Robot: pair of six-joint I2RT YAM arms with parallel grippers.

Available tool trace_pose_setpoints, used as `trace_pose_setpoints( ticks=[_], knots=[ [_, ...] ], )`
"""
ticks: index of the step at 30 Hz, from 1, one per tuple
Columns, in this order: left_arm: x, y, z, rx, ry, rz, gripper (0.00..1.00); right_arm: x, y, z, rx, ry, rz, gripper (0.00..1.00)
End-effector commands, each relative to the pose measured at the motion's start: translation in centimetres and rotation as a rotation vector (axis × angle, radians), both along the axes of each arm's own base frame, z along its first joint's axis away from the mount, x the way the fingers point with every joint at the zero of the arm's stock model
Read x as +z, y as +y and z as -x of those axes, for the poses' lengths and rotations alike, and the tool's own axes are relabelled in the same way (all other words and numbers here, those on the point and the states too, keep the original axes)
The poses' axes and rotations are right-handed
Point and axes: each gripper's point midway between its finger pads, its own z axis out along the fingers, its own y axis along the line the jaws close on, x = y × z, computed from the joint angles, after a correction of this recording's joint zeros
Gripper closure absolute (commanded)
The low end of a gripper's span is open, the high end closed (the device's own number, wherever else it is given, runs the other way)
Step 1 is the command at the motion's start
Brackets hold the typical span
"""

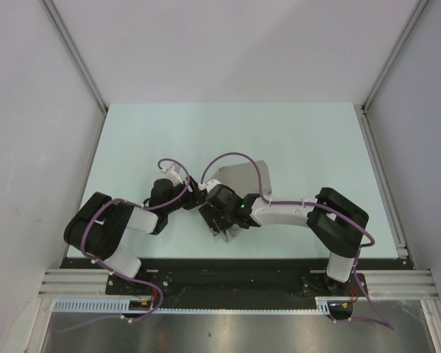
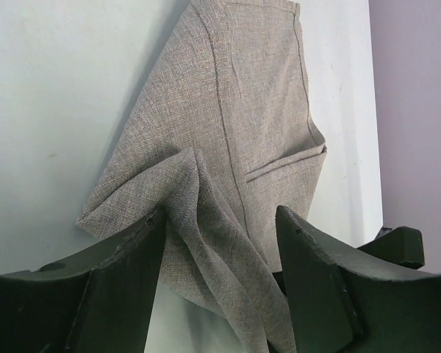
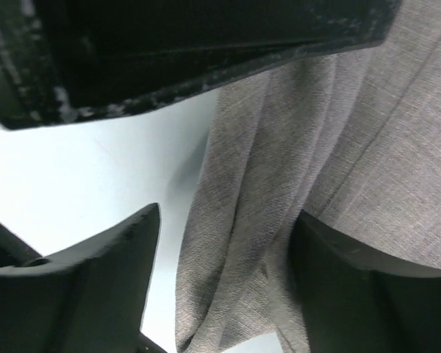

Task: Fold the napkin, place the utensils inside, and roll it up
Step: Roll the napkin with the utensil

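Here we are at the pale table, with both arms leaning in over its middle: the left arm from one side, the right arm from the other, wrists nearly meeting. Under them lies the grey napkin, its far part flat on the table and its near part gathered into a raised ridge. No utensils show in any of the 3 views, so my read is that we're on the fold.

Now the left gripper - fingers spread, that ridge of cloth running up between them and brushing one finger, nothing pinched. The right gripper is spread too, straddling a pleated run of the same cloth, with bare table showing beside one finger.

How to do this well? I'd say catch only the top layer near the hem, and not the whole bunch, or the fold will drag crooked. Close low and square on the edge, then lift just enough to clear the table. With 2 grippers this close - mind they don't knock each other.
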Motion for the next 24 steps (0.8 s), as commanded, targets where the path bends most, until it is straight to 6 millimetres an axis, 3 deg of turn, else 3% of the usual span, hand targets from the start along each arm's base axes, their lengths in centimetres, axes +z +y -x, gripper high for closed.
trace_pose_setpoints(
  ticks=[1, 9, 13, 19, 24],
  knots=[
    [1.8, 0.1, -1.2, 0.015, -0.056, 0.008, 0.34, 0.6, -0.2, -0.8, -0.059, -0.029, 0.03, 0.34],
    [2.1, 0.2, -1.6, 0.016, -0.066, 0.0, 0.34, 1.5, -1.1, -1.0, -0.084, -0.045, 0.046, 0.59],
    [2.3, 0.4, -1.7, 0.017, -0.074, -0.013, 0.34, 1.8, -1.0, -0.8, -0.076, -0.038, 0.042, 0.78],
    [3.9, 0.4, -2.0, 0.008, -0.123, -0.028, 0.32, 1.7, -0.7, 0.1, 0.005, 0.099, -0.055, 0.9],
    [5.0, 0.9, -1.6, 0.007, -0.151, -0.052, 0.31, 1.8, -0.8, -0.6, 0.041, 0.244, -0.22, 0.94]
  ],
)
